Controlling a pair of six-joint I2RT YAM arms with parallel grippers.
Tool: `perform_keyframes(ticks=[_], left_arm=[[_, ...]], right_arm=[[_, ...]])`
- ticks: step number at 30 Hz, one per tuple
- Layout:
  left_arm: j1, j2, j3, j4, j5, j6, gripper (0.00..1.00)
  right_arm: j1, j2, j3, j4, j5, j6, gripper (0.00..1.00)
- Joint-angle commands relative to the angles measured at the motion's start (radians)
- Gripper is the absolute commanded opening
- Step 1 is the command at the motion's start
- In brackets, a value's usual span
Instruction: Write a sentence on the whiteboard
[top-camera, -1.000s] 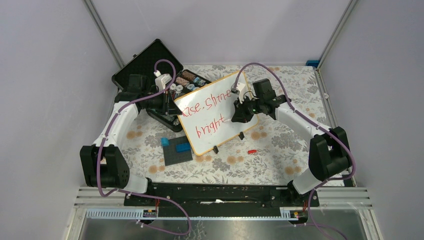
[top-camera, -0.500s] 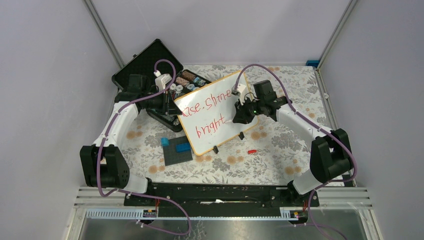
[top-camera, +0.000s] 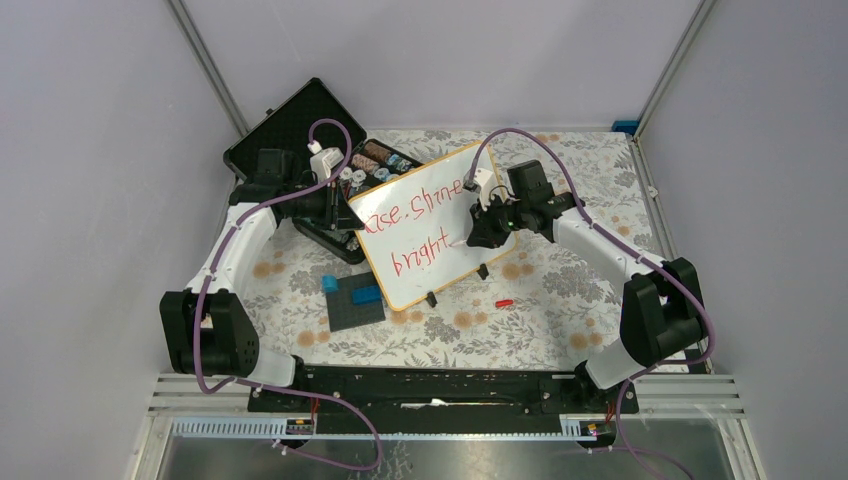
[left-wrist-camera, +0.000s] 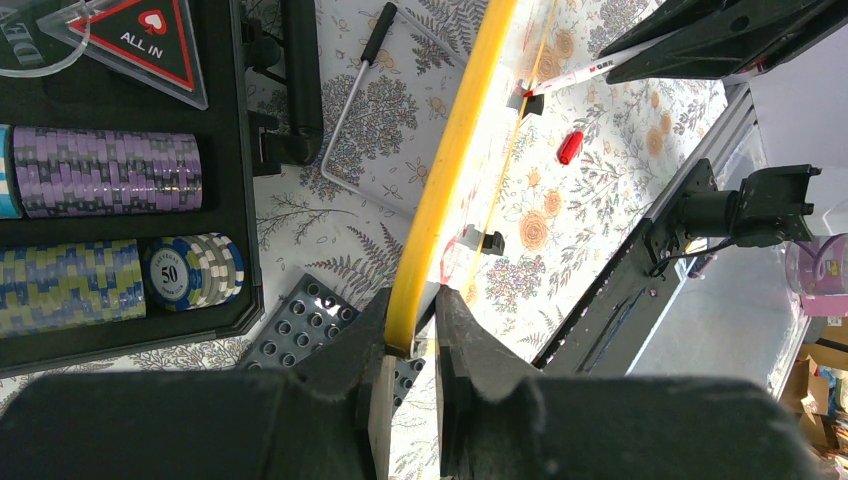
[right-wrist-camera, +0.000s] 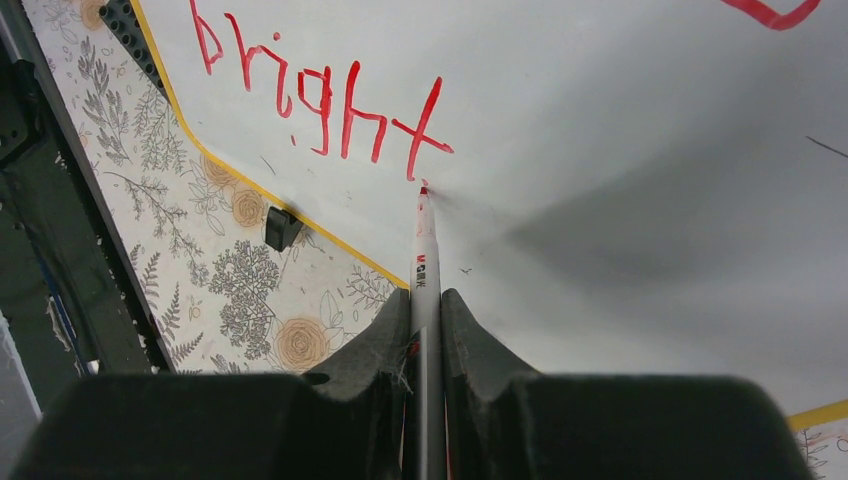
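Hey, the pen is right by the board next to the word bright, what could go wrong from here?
The marker tip in the right claw sits right by the last t of the sentence; a slip could add a stray stroke. The left claw grips only one edge of the board, so pushing hard might twist or tip it.
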Motion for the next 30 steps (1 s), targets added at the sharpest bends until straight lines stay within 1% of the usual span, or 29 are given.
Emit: perform_keyframes(ticks=[1, 8, 13, 19, 30], left_arm=[[-0.024, -0.003, -0.012, 0.009, -0.083, 0.073, 0.0], [-0.023, -0.006, -0.013, 0.009, -0.084, 0.072, 0.0], [-0.024, -0.007, -0.012, 0.009, -0.084, 0.072, 0.0], [-0.024, -0.008, -0.01, 0.009, -0.081, 0.073, 0.0], [-0.024, -0.012, -0.006, 0.001, -0.081, 0.073, 0.0]], right_arm=[[-0.008, -0.036, 0.042, -0.009, -0.013, -0.016, 0.0], [-0.008, -0.017, 0.045, -0.006, -0.018, -0.012, 0.0], [-0.012, -0.042, 0.05, -0.025, -0.018, -0.018, 0.0], [-0.05, -0.066, 0.049, -0.051, -0.032, -0.027, 0.0], [-0.052, -0.021, 0.057, -0.03, -0.017, -0.025, 0.0]])
